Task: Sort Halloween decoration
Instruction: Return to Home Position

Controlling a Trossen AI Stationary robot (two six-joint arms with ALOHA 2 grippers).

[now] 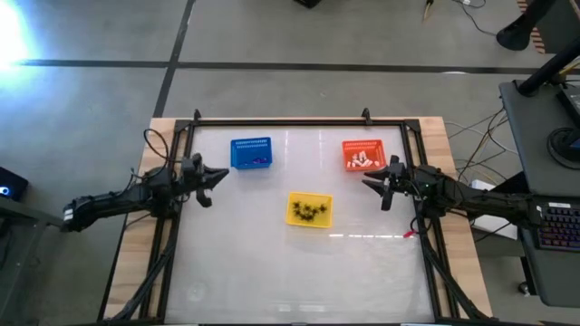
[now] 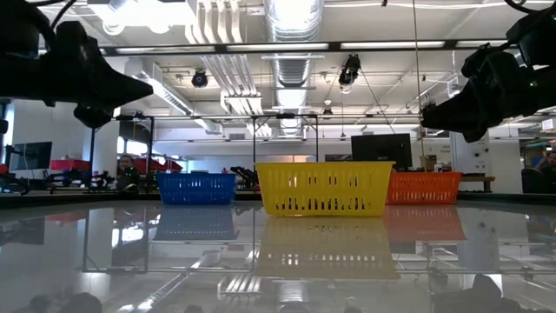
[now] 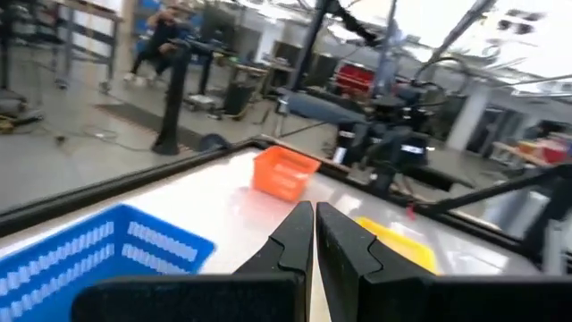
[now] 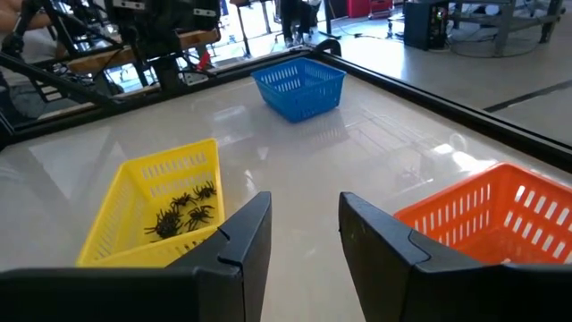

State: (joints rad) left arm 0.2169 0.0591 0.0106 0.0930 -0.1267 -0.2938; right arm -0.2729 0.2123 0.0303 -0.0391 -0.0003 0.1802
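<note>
Three small baskets stand on the white table. The blue basket (image 1: pixel 251 153) at the far left holds purple trinkets, and the orange basket (image 1: pixel 362 156) at the far right holds white ones (image 1: pixel 361 161). The yellow basket (image 1: pixel 310 210) in the middle holds black spiders (image 4: pixel 183 215). My left gripper (image 1: pixel 222 174) hovers shut, pointing level, just left of the blue basket (image 3: pixel 98 250). My right gripper (image 1: pixel 370 181) hovers open near the orange basket (image 4: pixel 500 215), with nothing between its fingers (image 4: pixel 241 237).
A black frame rail (image 1: pixel 281 121) runs round the table top, with wooden edges outside it. A small red piece (image 1: pixel 410 235) lies by the right rail. The table's near half (image 1: pixel 290 272) is bare. A desk with a keyboard (image 1: pixel 555 226) stands to the right.
</note>
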